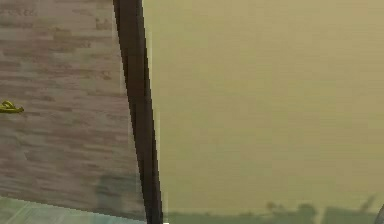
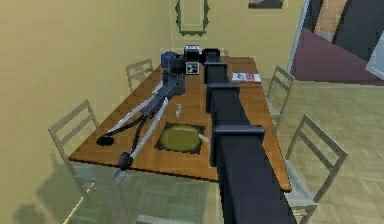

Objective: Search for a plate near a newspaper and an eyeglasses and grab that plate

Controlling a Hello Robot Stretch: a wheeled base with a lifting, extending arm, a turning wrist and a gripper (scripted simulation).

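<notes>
Arm (image 2: 235, 130) stretched over dining table (image 2: 112, 122), presumably reaching for plate (image 2: 183, 138), which lies mid-table just beside arm. Gripper (image 2: 172, 66) to left of it; cannot tell whether it holds anything.

a plate (image 2: 182, 138) is lying on the worktop (image 2: 266, 130), just beside the arm (image 2: 232, 120) stretching over it. a paper (image 2: 245, 76) is lying at the worktop's far end. chairs (image 2: 72, 128) are standing along both long sides.
</notes>
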